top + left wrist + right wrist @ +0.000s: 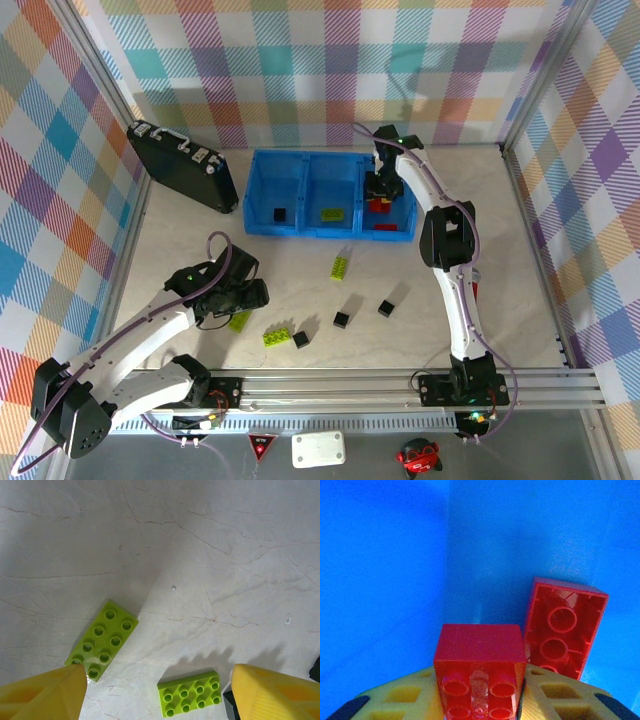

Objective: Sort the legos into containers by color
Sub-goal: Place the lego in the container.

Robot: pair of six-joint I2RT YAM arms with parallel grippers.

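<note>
The blue bin (305, 232) has three compartments. A black cube (279, 213) lies in the left one, a lime-green brick (330, 213) in the middle one and red bricks (381, 208) in the right one. My right gripper (383, 188) reaches into the right compartment, shut on a red brick (479, 652). A second red brick (564, 627) lies upside down beside it. My left gripper (157, 702) hangs open low over the table. One lime-green brick (190, 693) lies between its fingers, another (102, 639) by the left finger (45, 695). Further loose pieces are a lime-green brick (340, 267) and three black cubes (301, 340) (342, 320) (386, 308).
A black case with metal latches (183, 165) lies left of the bin. A metal rail (400, 385) runs along the near edge by the arm bases. Checked walls close in the table on three sides.
</note>
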